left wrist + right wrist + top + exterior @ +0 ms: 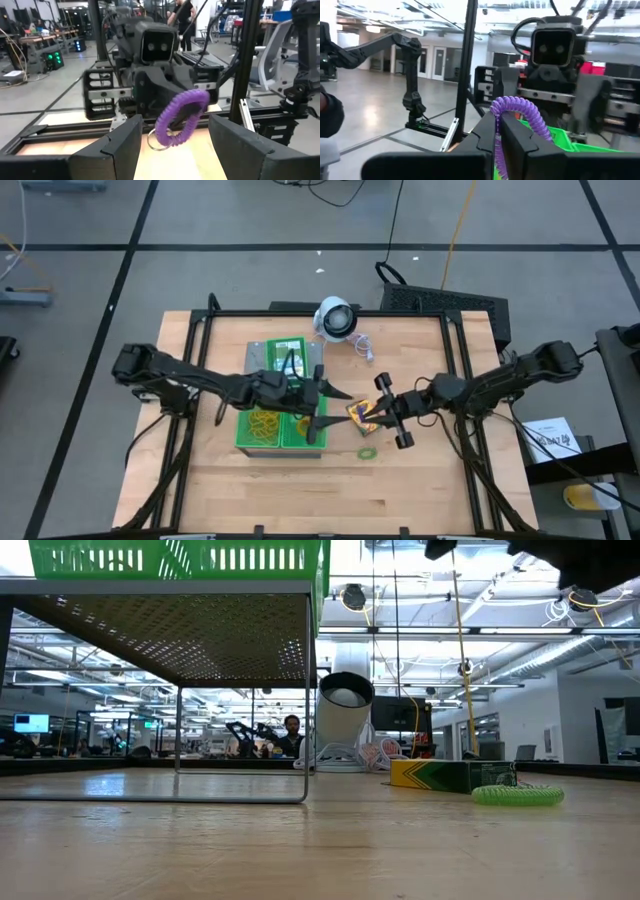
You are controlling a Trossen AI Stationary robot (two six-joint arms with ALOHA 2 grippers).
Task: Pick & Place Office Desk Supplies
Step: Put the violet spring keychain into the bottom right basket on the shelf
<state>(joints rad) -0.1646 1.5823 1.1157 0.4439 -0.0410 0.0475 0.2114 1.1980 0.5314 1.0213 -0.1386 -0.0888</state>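
My right gripper (498,135) is shut on a purple coil band (180,117) that carries a metal ring (156,142), held above the table's middle. My left gripper (172,145) faces it from the table's left, open; its fingers show on either side of the coil and touch nothing. Below them a yellow-and-green crayon box (357,414) lies flat on the table, also seen in the low view as the crayon box (450,775). A green coil band (367,452) lies nearer the front edge. Rubber bands (264,424) lie in a green tray (243,442). My right gripper pinches the purple coil (496,117) between its two shut fingers. They come from the table's right, about level and tipped slightly up. The coil arches above the fingertips, its ring end hangs below, and it is lifted clear of the table.
A second green tray (287,350) sits behind the first, on a metal mesh stand (180,640). A white round device (335,318) with a cord stands at the far edge. Black frame rails (330,314) border the table. Bare wood lies along the front.
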